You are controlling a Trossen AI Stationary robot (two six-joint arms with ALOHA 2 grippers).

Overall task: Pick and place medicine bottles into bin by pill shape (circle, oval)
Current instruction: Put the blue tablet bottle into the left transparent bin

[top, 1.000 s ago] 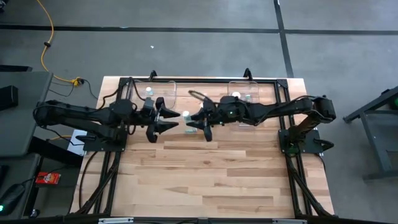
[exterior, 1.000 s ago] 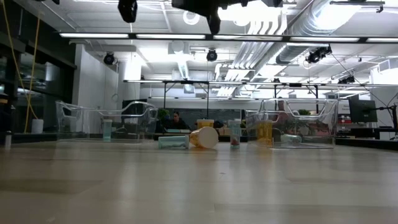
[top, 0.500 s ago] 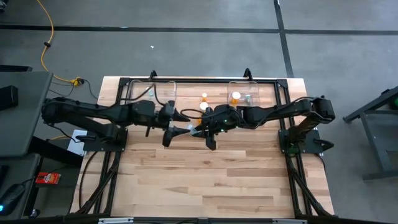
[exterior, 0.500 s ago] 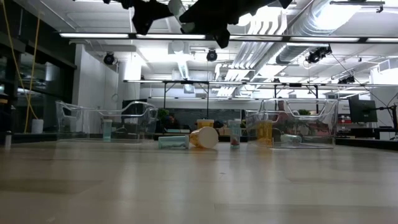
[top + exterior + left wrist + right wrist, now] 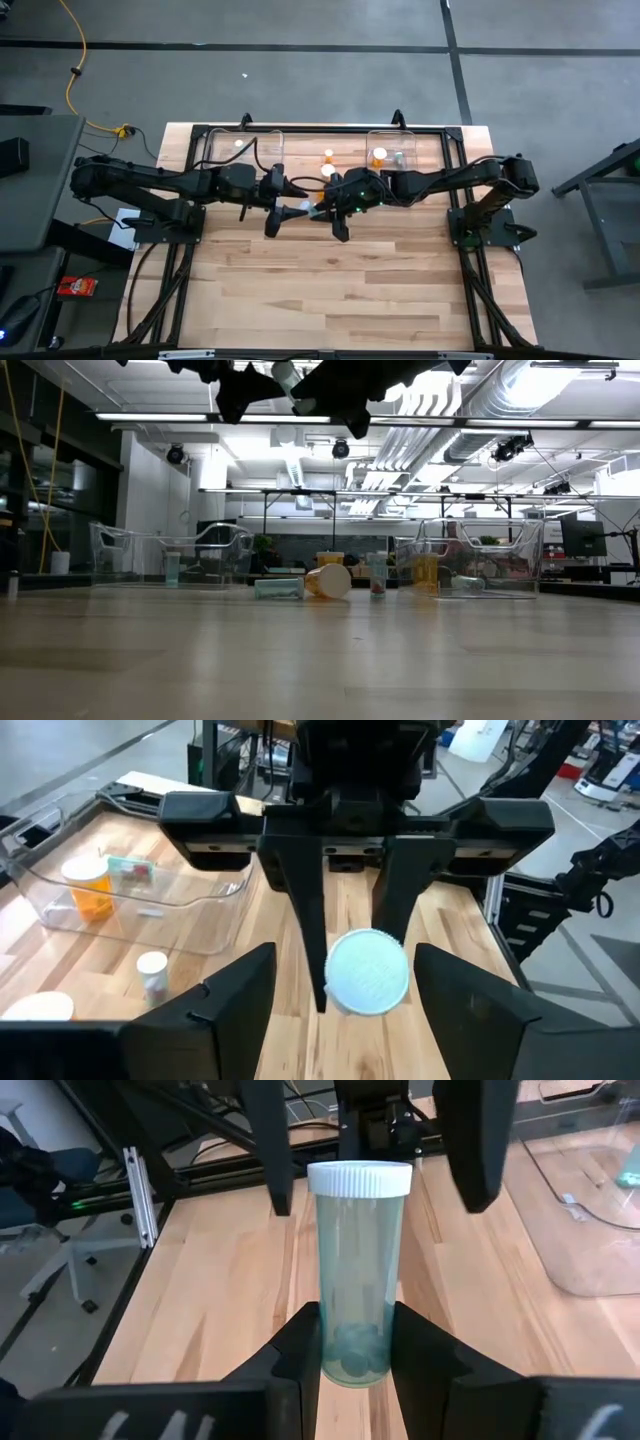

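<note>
Grey concrete floor [image 5: 300,80] all round the table, crossed by dark seams, with a yellow cable [image 5: 70,60] snaking in at the far corner. Over on one side, a grey metal stand [image 5: 600,190] sits on that floor. Looking level across the pale wooden tabletop [image 5: 320,660], the room opens wide: long strip lights [image 5: 200,417] run overhead, silver ducts and pipes [image 5: 500,400] hang from a white ceiling. A white column [image 5: 150,490] rises behind, beside dark windows [image 5: 60,480]. A long dark-framed workbench [image 5: 330,500] crosses the back.
</note>
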